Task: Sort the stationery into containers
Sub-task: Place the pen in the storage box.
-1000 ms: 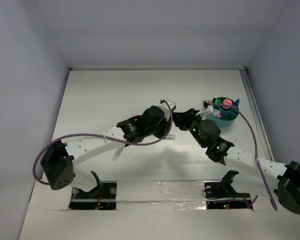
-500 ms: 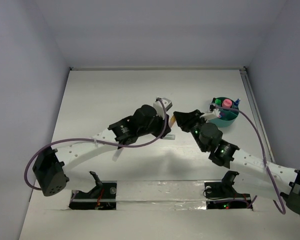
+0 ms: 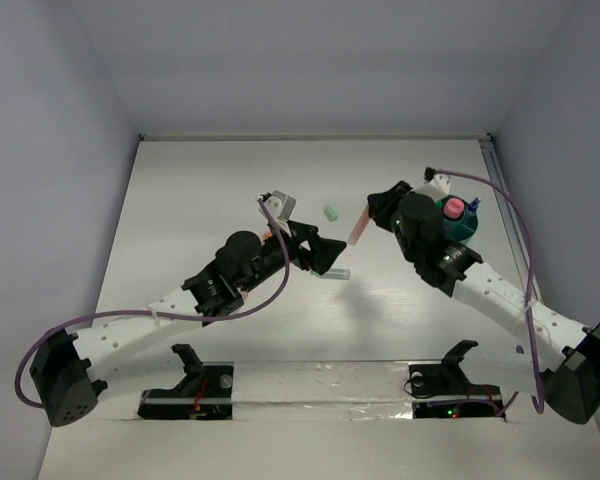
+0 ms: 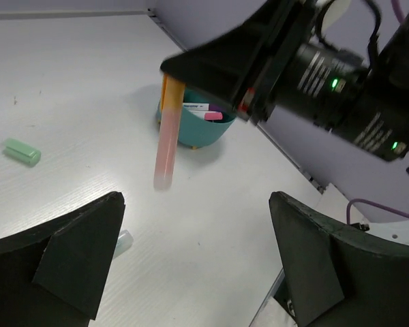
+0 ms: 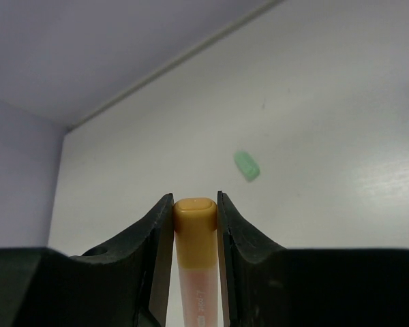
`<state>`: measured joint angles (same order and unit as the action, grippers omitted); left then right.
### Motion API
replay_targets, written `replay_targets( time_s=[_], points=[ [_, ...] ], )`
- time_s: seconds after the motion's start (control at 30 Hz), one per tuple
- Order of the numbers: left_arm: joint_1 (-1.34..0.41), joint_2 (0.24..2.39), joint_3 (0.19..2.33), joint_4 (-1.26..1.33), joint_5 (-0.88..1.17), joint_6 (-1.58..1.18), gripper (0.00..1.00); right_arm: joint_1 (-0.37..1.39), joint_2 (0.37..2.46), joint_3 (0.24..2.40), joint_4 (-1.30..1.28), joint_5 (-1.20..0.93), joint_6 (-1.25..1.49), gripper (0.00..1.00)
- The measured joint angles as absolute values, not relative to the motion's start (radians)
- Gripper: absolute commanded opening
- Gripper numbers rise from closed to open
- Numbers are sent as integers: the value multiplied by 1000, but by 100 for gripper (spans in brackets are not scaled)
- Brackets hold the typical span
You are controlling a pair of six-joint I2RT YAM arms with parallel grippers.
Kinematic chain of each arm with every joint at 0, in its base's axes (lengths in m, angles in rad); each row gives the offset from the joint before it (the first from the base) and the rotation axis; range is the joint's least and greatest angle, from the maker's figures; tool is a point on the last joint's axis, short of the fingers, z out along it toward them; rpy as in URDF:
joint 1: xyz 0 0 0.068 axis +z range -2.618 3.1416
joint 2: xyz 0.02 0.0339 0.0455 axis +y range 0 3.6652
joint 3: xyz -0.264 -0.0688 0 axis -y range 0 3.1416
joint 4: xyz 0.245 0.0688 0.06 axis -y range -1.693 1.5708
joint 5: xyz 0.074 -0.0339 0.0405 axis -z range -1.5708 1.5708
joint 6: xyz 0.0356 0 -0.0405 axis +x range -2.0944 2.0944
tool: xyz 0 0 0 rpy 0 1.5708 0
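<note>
**Top external view.**
- I am logging the left gripper [image 3: 325, 256] hanging over the middle of the white table [image 3: 200, 180]. Its jaws are standing apart with nothing between them.
- A small clear piece [image 3: 340, 273] is lying on the table just beside its tips.
- I am listing the right gripper [image 3: 378, 208] as clenching the upper end of a salmon marker [image 3: 359, 227]. The marker is hanging tilted between the two grippers.
- A green cap [image 3: 331, 212] is lying on the table near the marker, to its left.
- The teal tub [image 3: 468, 230] is sitting at the far right of the table, largely hidden behind the right arm. A pink-capped tube [image 3: 454, 207] is standing in it.

**Left wrist view.**
- I am seeing the left gripper [image 4: 198, 204] with both black fingers [image 4: 75, 259] spread wide, grasping nothing.
- The right gripper [image 4: 184, 71] is reaching in from above and pinching the salmon marker [image 4: 166, 139] by its orange top. The marker's lower end is blurred and pointing down at the table.
- The teal tub [image 4: 191, 133] is standing behind the marker with pieces inside. I cannot tell which compartment is holding them.
- The green cap [image 4: 22, 151] is lying well to the left.
- The small clear piece [image 4: 121, 242] is lying beside the left finger.

**Right wrist view.**
- I am recording the right gripper [image 5: 194, 212] with both fingers pressing on the sides of the salmon marker [image 5: 198, 286], its orange end showing between them.
- The green cap [image 5: 246, 165] is lying on the table beyond.
</note>
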<state>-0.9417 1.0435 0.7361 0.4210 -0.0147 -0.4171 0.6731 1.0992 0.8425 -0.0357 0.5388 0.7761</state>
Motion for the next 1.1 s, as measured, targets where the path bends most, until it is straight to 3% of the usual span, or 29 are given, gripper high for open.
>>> replay_targets(
  time_s=[0.33, 0.67, 0.83, 1.1],
  points=[
    [-942, 868, 598, 426, -48, -432, 85, 547, 969, 936, -86, 603, 627, 0],
    [-942, 900, 535, 430, -34, -447, 87, 389, 771, 828, -129, 891, 414, 0],
    [-948, 878, 512, 434, -33, -439, 95, 240, 811, 794, -110, 934, 366, 0],
    [-949, 789, 435, 442, -59, -407, 98, 67, 975, 735, -41, 905, 389, 0]
  ],
)
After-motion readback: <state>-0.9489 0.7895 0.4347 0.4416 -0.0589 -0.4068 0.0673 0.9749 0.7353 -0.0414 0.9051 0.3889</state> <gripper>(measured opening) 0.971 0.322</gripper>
